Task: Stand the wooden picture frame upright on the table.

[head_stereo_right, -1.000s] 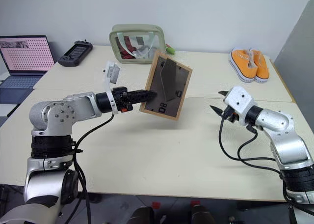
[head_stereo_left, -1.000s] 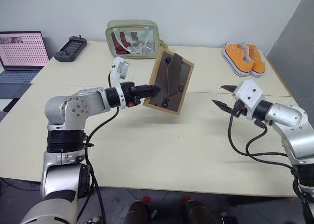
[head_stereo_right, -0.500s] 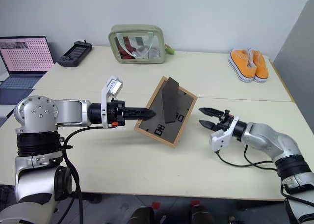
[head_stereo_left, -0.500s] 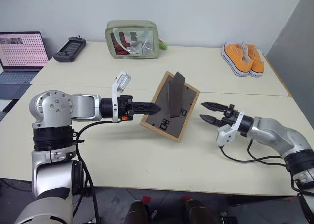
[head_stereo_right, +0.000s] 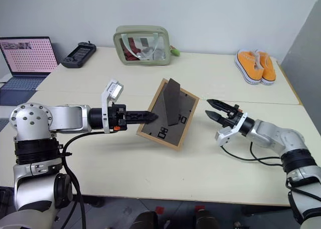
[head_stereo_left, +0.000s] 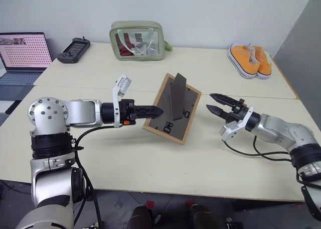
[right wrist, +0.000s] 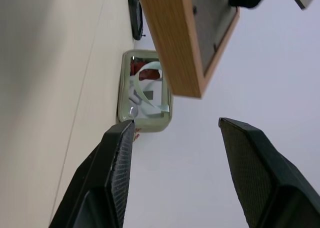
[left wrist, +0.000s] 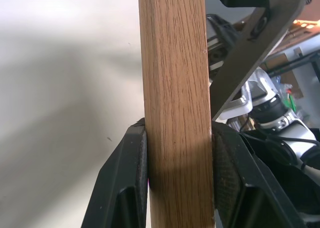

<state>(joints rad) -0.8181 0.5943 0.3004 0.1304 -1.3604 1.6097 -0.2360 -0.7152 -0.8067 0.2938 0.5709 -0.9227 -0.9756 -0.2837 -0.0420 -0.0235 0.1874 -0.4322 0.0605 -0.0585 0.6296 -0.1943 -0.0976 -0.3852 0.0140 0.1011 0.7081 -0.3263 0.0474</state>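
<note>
The wooden picture frame hangs tilted over the middle of the table, its dark back and folded-out easel stand facing me. Its lower edge is close to the tabletop; I cannot tell whether it touches. My left gripper is shut on the frame's left edge; in the left wrist view both black fingers press the light wood. My right gripper stands open just right of the frame, pointing at it and apart from it. Between its fingers the right wrist view shows the frame's corner.
At the back of the table stand a clear green pouch, a black handheld controller and orange shoes at the far right. A laptop sits at the far left. A seam crosses the tabletop.
The left gripper has rolled and brought the frame toward the front of the table. The right gripper has swung in to the frame's right side and rolled over.
</note>
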